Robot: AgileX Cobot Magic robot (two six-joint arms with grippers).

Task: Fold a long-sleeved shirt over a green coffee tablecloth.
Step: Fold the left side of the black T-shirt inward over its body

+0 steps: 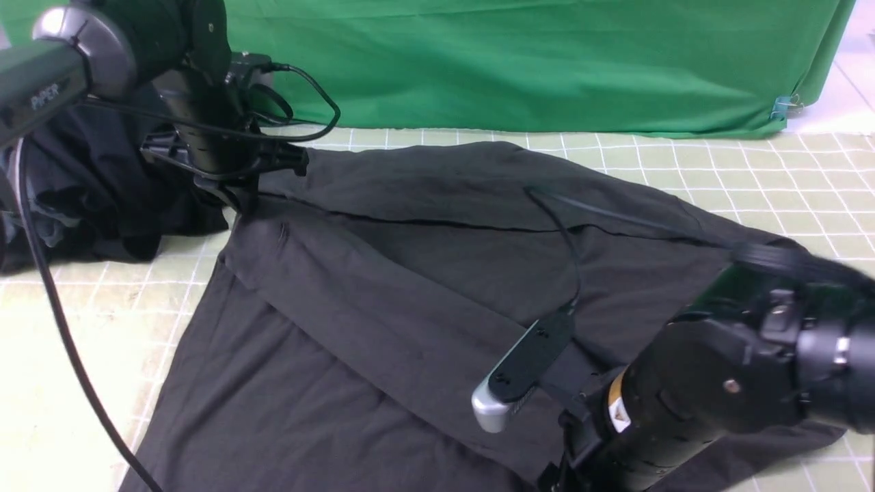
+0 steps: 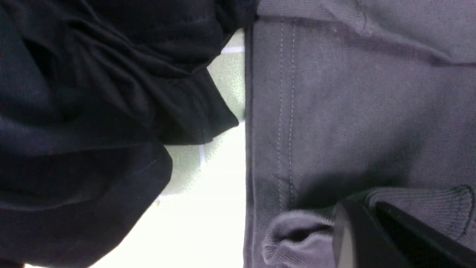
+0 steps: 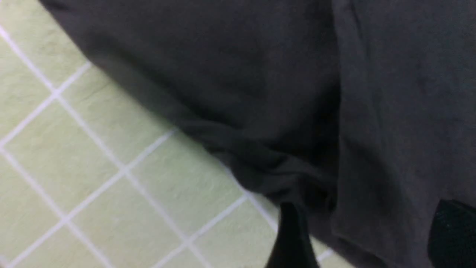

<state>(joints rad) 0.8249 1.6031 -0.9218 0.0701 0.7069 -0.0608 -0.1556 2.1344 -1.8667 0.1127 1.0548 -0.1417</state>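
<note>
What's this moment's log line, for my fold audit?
left gripper: shut on long-sleeved shirt | right gripper: open | fold: partial, on green coffee tablecloth

Front view evenly and brightly lit, right arm (image 1: 718,389) smeared by blur in the foreground, green coffee tablecloth (image 2: 208,223) blown out to white in the left wrist view, right wrist view softened throughout, long-sleeved shirt (image 3: 260,93) edge underlined by soft shadow.

Front view: from the robot's own side, facing forward and down over most of the charcoal-grey fabric long-sleeved shirt (image 1: 383,273) on the pale yellow-green, white-gridded tablecloth (image 1: 786,184). Left wrist view: very close on a stitched shirt hem. Right wrist view: close over a shirt edge. Shared by all three: shirt and tablecloth.
</note>
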